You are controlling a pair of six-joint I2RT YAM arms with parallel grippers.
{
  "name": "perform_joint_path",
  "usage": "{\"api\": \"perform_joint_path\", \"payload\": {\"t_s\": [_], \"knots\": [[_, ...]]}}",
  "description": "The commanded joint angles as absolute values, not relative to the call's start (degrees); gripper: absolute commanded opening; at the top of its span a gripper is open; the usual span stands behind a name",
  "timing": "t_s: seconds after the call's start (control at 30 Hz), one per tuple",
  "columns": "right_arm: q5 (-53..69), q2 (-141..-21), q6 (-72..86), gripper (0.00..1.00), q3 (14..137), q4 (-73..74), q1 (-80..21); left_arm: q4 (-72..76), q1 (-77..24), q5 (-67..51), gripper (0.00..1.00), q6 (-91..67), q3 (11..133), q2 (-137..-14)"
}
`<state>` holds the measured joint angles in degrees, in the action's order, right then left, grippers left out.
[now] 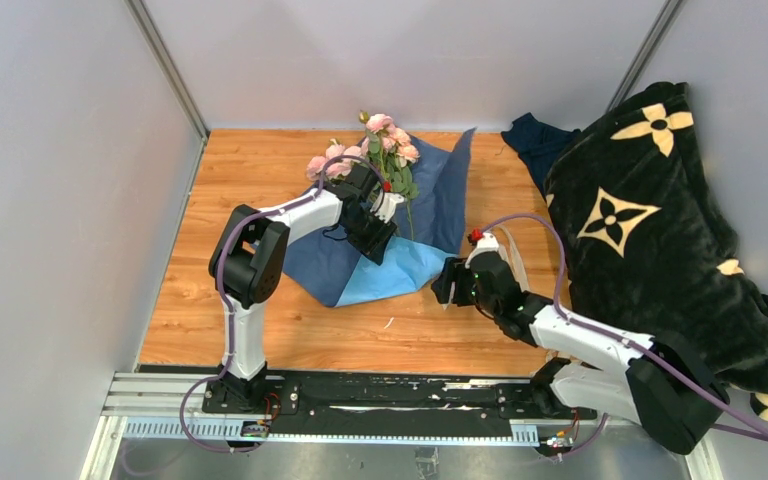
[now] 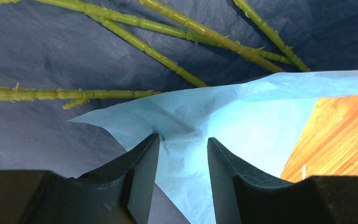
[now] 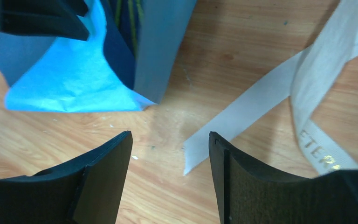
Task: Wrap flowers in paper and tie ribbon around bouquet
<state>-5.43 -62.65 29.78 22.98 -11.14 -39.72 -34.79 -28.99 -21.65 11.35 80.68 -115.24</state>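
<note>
Jaws of right tool [image 3: 170,140] spread and empty, lower centre-right of frame; ribbon [image 3: 251,102] end lies just ahead on worktop [image 3: 223,42]. Left tool [image 2: 182,140] half-spread astride paper [image 2: 242,121] flap, mid-frame. Flowers [image 1: 385,135] lie on paper, upper centre.

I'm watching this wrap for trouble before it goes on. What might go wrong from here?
1. The paper is thin and creased at the left gripper; pulling that fold may tear it or let it slip.
2. The flowers lie loose on the sheet, so folding may shift their stems.
3. The ribbon lies flat on the wood below the open right gripper; a pinch may miss it.
</note>
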Motion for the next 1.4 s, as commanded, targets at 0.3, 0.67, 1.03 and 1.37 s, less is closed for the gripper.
{"api": "perform_joint_path", "payload": {"t_s": [0.3,0.67,1.03,1.37], "knots": [[-8.0,-73.1,39.7,0.87,25.0,-26.6,-39.6,-33.9,-29.0,-18.8,0.5,13.1,80.0,-117.3],[-17.2,-79.2,44.4,0.47,26.4,-23.7,-37.4,-33.9,-29.0,-17.0,0.5,14.2,79.7,-117.0],[-16.9,-82.8,36.9,0.0,30.6,-17.8,-37.2,-34.0,-28.9,-14.7,0.5,15.5,80.4,-117.4],[-36.5,-88.2,8.3,0.0,45.2,4.0,-48.5,-35.2,-28.5,-12.1,0.5,16.3,83.5,-120.9]]}}
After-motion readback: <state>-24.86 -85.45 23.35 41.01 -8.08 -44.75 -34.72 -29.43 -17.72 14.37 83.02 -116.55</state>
